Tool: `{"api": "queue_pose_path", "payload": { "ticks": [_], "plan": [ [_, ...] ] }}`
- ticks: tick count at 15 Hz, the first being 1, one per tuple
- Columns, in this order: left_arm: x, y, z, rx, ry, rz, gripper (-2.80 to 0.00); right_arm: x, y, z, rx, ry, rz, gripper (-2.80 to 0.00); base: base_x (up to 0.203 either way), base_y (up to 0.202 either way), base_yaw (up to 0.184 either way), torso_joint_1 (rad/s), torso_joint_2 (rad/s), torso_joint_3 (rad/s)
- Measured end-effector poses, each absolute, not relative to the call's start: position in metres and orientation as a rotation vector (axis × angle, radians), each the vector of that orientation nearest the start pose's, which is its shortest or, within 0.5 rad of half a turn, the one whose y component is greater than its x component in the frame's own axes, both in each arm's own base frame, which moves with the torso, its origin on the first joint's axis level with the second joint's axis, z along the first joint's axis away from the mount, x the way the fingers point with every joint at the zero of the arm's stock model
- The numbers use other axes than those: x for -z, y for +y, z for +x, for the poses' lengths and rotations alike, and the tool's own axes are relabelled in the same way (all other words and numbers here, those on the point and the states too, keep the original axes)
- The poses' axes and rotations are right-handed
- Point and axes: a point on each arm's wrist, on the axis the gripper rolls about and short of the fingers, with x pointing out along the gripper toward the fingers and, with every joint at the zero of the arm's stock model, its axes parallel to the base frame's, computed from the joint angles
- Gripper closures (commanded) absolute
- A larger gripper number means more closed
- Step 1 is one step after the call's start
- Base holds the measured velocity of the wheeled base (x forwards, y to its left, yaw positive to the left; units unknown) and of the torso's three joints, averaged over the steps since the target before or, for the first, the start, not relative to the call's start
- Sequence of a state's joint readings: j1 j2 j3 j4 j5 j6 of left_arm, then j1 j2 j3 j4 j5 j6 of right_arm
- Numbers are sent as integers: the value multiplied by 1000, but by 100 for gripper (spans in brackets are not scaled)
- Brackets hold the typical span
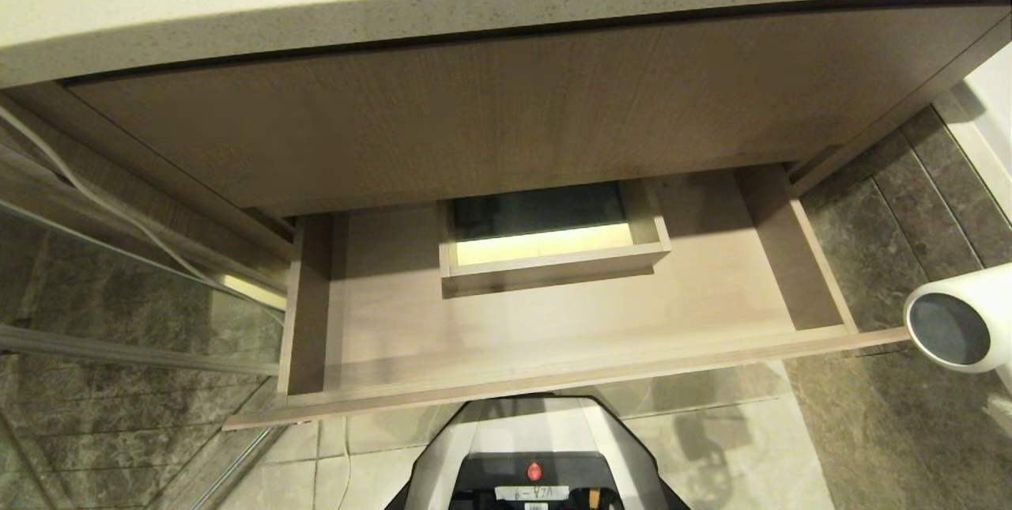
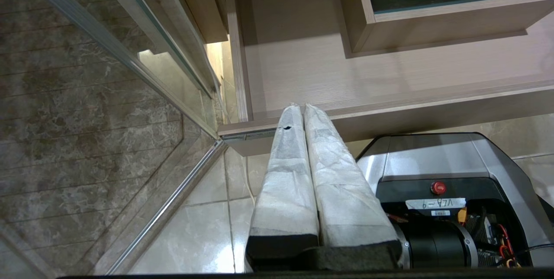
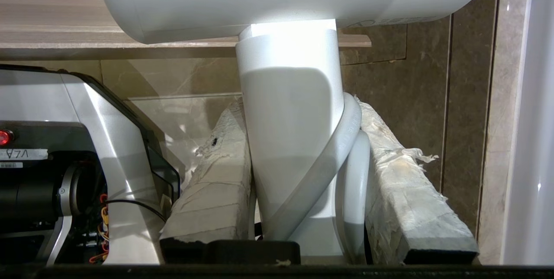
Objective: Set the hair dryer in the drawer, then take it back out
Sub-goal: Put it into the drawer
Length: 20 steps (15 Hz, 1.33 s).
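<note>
Between the right gripper's fingers: the white handle of the hair dryer (image 3: 288, 132) stands clamped, with its white cord (image 3: 342, 149) looped round the handle inside the grip.
Right gripper (image 3: 303, 149): jaws part-way apart, pressed on the handle from both sides; each finger is wrapped in frayed pale tape over a dark pad.
Right fingers (image 3: 216, 184): one lies on the robot-base side of the handle, the other on the side of the dark tiled floor.
Hair dryer barrel: lies crosswise above the handle in the right wrist view; in the head view its grey circular end (image 1: 947, 328) shows at the right edge, just beside the right front corner of the drawer and outside it, over the floor.
Drawer (image 1: 553, 379): pulled out under the taller wood-grain front panel (image 1: 474, 115); light-brown wood grain, shallow; nothing lies on its floor.
Cut-out (image 1: 553, 261): a boxed rectangular opening at the middle back of the drawer, dark inside with a lit strip.
Left gripper (image 2: 303, 107): low before the left front part of the drawer, tips at its front edge in the left wrist view; taped fingers pressed together, holding nothing.
Writing: a white sticker (image 2: 435, 203) on the robot base (image 2: 433, 162) carries handwritten characters seen upside down, perhaps "VLA-6"; below it is a small barcode label, too small to read. A red button (image 2: 438, 187) sits above the sticker.
Countertop (image 1: 316, 4): pale speckled stone, overhanging the cabinet.
Floor (image 1: 870, 431): dark marbled tiles at the right, lighter tiles near the base.
</note>
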<state>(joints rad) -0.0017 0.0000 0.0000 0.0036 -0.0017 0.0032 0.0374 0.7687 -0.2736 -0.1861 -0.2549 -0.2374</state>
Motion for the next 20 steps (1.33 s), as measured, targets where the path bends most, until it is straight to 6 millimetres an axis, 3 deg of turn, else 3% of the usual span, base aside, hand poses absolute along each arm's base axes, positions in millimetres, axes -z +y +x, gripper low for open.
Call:
{"api": "queue_pose_path", "payload": {
  "ticks": [20],
  "plan": [
    [-75,0,-23,3,3,3,0,-160,-2,71,165,336,-283,0,0,0,0,1,1,1]
  ]
}}
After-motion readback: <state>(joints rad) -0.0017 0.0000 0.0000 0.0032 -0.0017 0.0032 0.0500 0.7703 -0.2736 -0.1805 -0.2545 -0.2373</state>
